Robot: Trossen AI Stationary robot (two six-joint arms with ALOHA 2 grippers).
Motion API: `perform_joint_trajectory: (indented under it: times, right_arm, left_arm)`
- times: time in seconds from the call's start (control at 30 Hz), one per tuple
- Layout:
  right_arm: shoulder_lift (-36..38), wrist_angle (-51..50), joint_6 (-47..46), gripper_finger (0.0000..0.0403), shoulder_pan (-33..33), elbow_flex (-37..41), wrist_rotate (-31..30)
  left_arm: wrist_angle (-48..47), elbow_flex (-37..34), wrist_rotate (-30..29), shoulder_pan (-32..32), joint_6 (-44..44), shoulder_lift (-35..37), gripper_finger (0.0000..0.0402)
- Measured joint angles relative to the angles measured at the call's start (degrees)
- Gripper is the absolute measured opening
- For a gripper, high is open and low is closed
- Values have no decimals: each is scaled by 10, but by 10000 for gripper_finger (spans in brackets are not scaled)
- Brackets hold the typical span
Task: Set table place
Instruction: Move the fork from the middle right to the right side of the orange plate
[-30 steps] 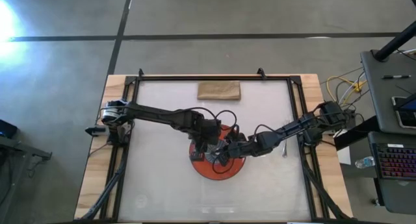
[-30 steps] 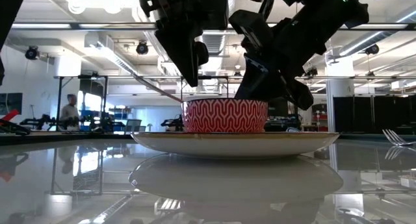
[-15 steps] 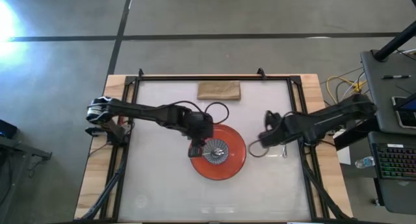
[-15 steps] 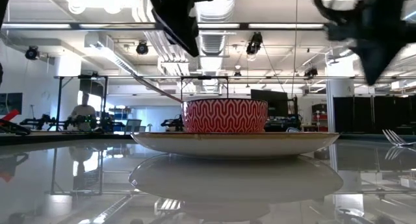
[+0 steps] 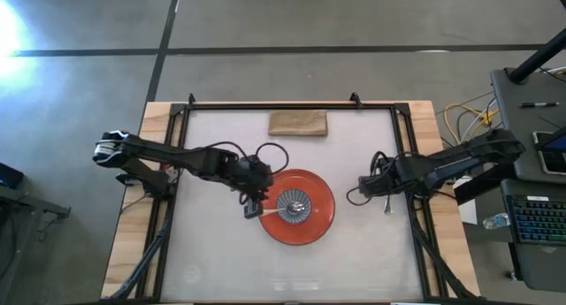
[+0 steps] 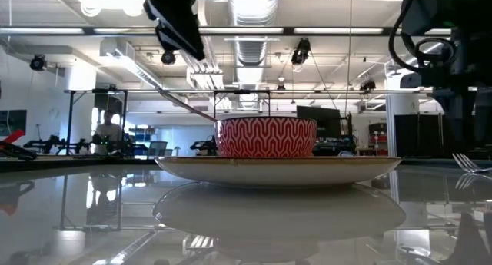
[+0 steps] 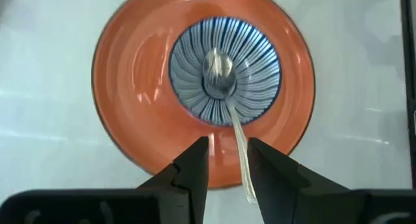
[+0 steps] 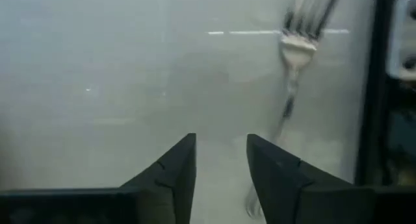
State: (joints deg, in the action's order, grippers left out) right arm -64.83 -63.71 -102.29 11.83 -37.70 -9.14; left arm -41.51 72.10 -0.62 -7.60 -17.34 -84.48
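Observation:
An orange plate (image 5: 324, 214) lies mid-table, and a red-patterned bowl (image 6: 265, 137) with a blue-striped inside (image 7: 195, 87) stands on it. A spoon (image 7: 238, 134) lies in the bowl, its handle leaning on the rim and sticking out toward the left. My left gripper (image 7: 227, 162) hovers open above the plate's left edge, over the handle's end and clear of it. A fork (image 8: 296, 52) lies on the table (image 5: 354, 261) near its right edge. My right gripper (image 8: 221, 159) hangs open just left of the fork, with nothing between its fingers.
A folded brown napkin lies at the table's far edge, in the middle. A black metal frame (image 5: 407, 163) borders the table. Beyond the right edge stands a dark desk with a keyboard (image 5: 539, 221). People show in the room behind.
Both grippers have drawn away from the bowl. My right gripper has gone toward the table's right edge and now hangs by the fork. My left gripper has gone toward the table's left edge, to the plate's left rim. Plate, bowl and spoon have stayed put.

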Motion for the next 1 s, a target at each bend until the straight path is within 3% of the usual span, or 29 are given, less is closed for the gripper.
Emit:
perform_joint_trajectory:
  times: [0.13, 0.33, 0.43, 0.5, 0.57, 0.77, 0.87, 1.0]
  right_arm:
    - [-59, -37, 8, 101, 14, -46, 23]
    - [-164, -269, -29, 57, 57, -154, 108]
    - [-186, -200, -48, 56, 80, -165, 143]
    - [-213, -147, -69, 62, 92, -167, 131]
    - [-250, -156, -85, 70, 97, -148, 127]
    - [-325, -115, -82, 99, 95, -88, 250]
    - [-326, -31, -76, 104, 95, -86, 232]
    - [-295, -25, -161, 105, 95, -91, 164]
  left_arm:
    - [12, -38, -17, -17, -44, 27, 91]
    - [10, -74, -47, -42, -86, 48, 91]
    - [26, -85, -59, -50, -93, 51, 91]
    - [21, -93, -59, -52, -93, 52, 91]
    - [25, -97, -59, -52, -93, 52, 91]
    - [20, -100, -58, -56, -80, 60, 91]
    - [20, -100, -57, -56, -74, 66, 91]
    - [18, -101, -56, -56, -73, 71, 91]
